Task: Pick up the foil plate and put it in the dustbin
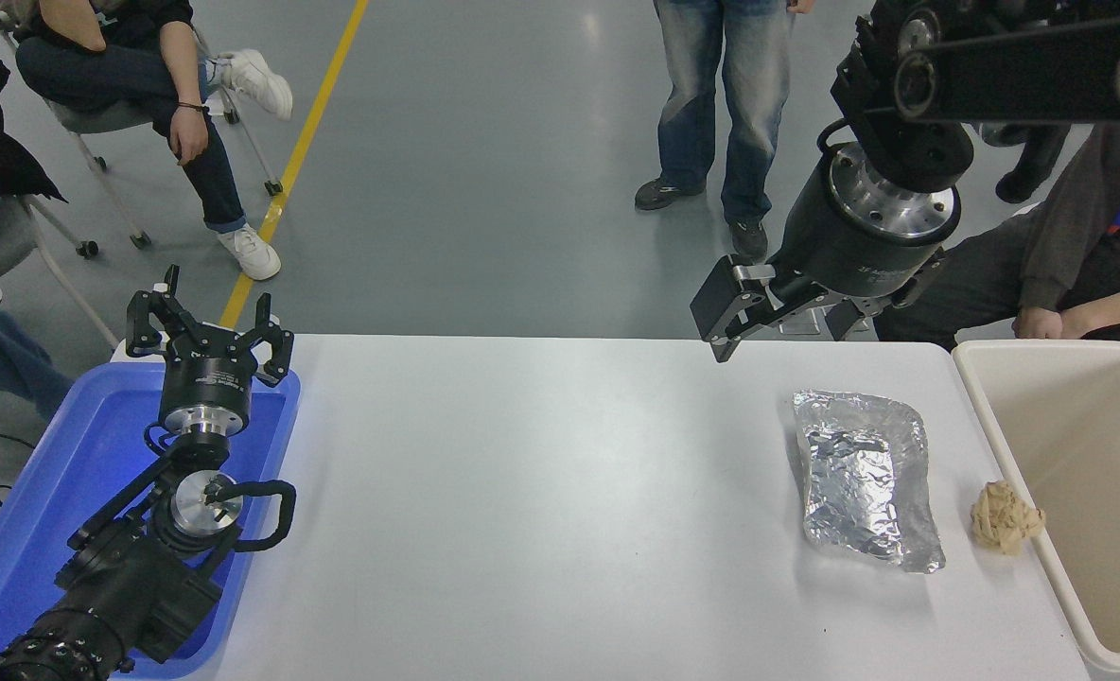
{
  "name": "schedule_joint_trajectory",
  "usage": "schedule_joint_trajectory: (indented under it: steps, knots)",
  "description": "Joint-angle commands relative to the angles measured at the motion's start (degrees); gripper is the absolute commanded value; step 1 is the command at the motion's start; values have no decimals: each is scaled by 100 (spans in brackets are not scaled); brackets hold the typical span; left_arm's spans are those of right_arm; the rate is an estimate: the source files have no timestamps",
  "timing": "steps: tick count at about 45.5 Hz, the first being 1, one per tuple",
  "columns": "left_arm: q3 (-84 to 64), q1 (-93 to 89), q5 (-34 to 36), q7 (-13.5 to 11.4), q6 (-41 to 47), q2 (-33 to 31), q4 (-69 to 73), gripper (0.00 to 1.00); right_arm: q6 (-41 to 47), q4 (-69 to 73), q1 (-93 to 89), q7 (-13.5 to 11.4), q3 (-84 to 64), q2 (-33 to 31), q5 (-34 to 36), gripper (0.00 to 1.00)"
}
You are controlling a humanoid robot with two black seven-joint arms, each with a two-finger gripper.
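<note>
Hovering above the desk's (541,492) far edge at about one o'clock, the right hand (787,326) hangs in the air, fingers apart, holding nothing. One foil plate (865,478) lies flat on the desk at three o'clock, just below that hand and apart from it. One tan paper ball (1006,515) sits just beside the plate, between it and the one cream dustbin (1005,445) at the right edge. Over at nine o'clock, the left hand (210,331) is parked over one blue tray (40,492), fingers spread. Four people wait beyond the far side, one standing.
</note>
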Motion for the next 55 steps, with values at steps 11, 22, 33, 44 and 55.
schedule_joint_trajectory:
  steps: [11, 22, 33, 44, 55]
  knots:
    - [0, 0, 0, -9, 0, 0, 1, 99, 3, -537, -741, 4, 61, -202, -310, 100]
    - [0, 0, 0, -9, 0, 0, -8, 99, 3, -880, -1567, 12, 96, -940, -1205, 100]
    - [0, 0, 0, -9, 0, 0, -8, 99, 3, -1653, -2894, 39, 342, -2109, -2216, 100]
    - [0, 0, 0, -9, 0, 0, 1, 99, -453, -2567, -4625, 39, 1449, -2848, -2999, 100]
    - [0, 0, 0, -9, 0, 0, -8, 99, -1472, -3297, -5962, 12, 1977, -2611, -3131, 100]
